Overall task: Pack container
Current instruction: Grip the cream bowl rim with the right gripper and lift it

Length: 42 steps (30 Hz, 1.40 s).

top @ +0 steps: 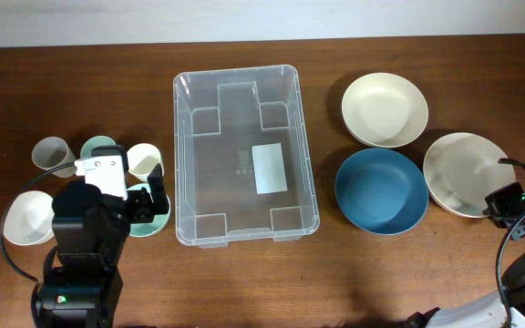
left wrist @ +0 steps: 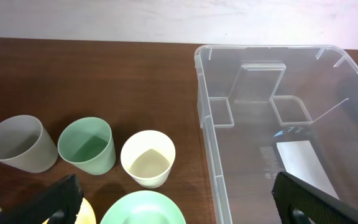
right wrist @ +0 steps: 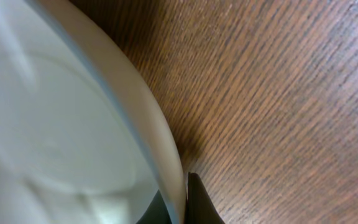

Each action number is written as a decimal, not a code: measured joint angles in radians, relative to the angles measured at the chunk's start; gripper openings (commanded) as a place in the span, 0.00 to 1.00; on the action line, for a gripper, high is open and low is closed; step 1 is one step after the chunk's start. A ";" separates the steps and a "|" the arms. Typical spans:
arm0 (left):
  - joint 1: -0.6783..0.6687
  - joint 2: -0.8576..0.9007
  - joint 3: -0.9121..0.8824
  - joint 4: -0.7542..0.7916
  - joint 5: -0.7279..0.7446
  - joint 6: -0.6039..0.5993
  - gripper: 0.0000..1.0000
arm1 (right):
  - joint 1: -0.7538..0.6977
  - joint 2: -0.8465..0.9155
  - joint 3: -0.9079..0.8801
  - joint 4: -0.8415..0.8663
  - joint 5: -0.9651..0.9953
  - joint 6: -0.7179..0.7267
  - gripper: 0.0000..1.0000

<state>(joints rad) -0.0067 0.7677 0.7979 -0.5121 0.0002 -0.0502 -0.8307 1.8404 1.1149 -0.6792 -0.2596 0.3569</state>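
Note:
The clear rectangular container (top: 179,164) stands empty mid-table, a white label on its base; the left wrist view shows its near wall (left wrist: 207,124). My right gripper (top: 498,202) is at the table's right edge, shut on the rim of a white bowl (top: 463,169). In the right wrist view that rim (right wrist: 166,149) is pinched between the dark fingertips of the right gripper (right wrist: 182,199). My left gripper (top: 151,202) hangs open, left of the container, over a pale green bowl (left wrist: 143,208). Nothing is between the fingers of the left gripper (left wrist: 176,202).
Left of the container stand a grey cup (top: 51,153), a green cup (top: 98,146) and a cream cup (top: 144,159), with a small white bowl (top: 27,219) nearer the front. A cream bowl (top: 384,107) and a blue bowl (top: 381,189) sit right of the container.

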 measured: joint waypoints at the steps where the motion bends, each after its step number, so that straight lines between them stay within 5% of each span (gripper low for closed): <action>1: 0.000 0.000 0.000 0.000 0.000 0.000 1.00 | 0.000 -0.009 0.006 -0.004 0.000 0.003 0.04; 16: 0.000 0.000 0.000 0.000 0.000 0.000 1.00 | 0.024 -0.349 0.133 -0.119 -0.012 0.005 0.04; 24: 0.000 0.000 0.000 0.000 0.000 0.000 1.00 | 0.027 -0.267 0.132 -0.176 0.030 0.002 0.04; 27: 0.000 0.000 0.000 0.000 0.000 0.000 1.00 | 0.027 -0.201 0.132 -0.183 0.035 0.000 0.17; 32: 0.000 0.000 0.000 0.000 0.000 0.000 1.00 | 0.027 -0.100 0.132 -0.184 0.037 -0.029 0.20; 36: 0.000 0.000 0.000 0.000 0.000 0.000 1.00 | 0.027 -0.037 0.132 -0.178 0.037 -0.042 0.45; 42: 0.000 0.000 0.000 0.000 0.000 0.000 1.00 | 0.027 0.041 0.132 -0.142 0.033 -0.047 0.43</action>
<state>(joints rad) -0.0067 0.7677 0.7979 -0.5121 0.0002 -0.0502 -0.8032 1.8812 1.2465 -0.8207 -0.2268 0.3096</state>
